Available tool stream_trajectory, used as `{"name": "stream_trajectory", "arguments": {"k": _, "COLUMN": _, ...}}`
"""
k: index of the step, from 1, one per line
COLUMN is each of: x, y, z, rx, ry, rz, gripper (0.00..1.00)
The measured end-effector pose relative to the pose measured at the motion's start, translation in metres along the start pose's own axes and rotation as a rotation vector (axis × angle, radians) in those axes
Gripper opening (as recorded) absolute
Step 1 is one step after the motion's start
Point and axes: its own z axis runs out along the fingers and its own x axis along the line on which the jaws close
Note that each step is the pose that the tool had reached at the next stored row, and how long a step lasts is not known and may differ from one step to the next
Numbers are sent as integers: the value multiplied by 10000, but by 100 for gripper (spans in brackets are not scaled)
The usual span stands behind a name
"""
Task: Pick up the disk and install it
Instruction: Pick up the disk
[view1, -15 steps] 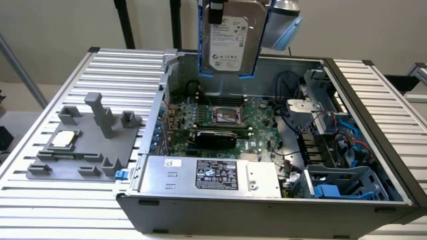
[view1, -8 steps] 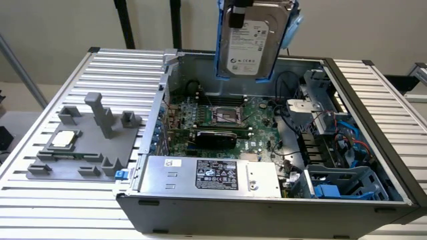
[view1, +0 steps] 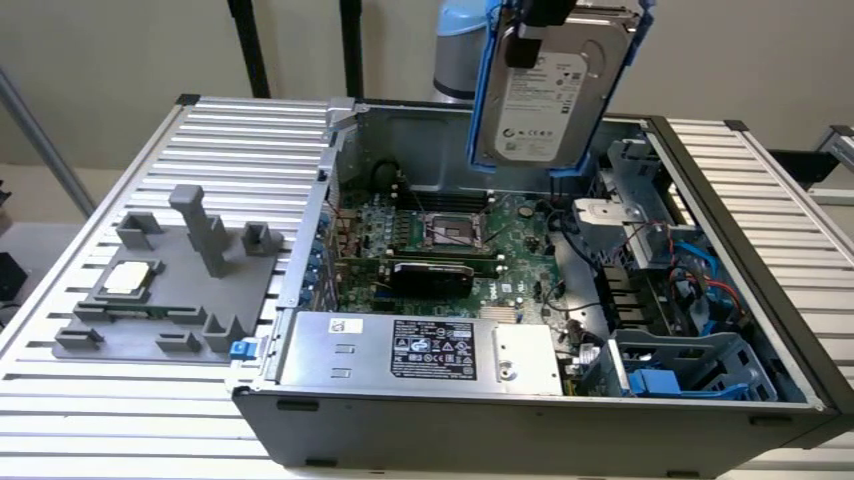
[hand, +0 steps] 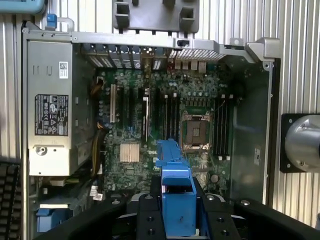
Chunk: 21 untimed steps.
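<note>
The disk, a silver-grey drive with a white label, hangs upright in the air over the back of the open computer case. A bright blue carrier frame runs around it. My gripper is shut on the disk's upper end. In the wrist view the blue carrier's edge sticks out between my black fingers, with the motherboard well below it.
Inside the case are the motherboard with its processor socket, a silver power supply box at the front, and a drive cage with blue parts at the exterior view's right. A grey fixture holding a small silver chip lies beside the case.
</note>
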Motion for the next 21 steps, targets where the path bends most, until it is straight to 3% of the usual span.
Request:
{"name": "stream_trajectory", "arguments": {"k": 6, "x": 156, "y": -184, "z": -14, "rx": 0, "ry": -1, "rz": 0, "gripper": 0}}
{"name": "stream_trajectory", "arguments": {"k": 21, "x": 626, "y": -536, "z": -61, "rx": 0, "ry": 0, "rz": 0, "gripper": 0}}
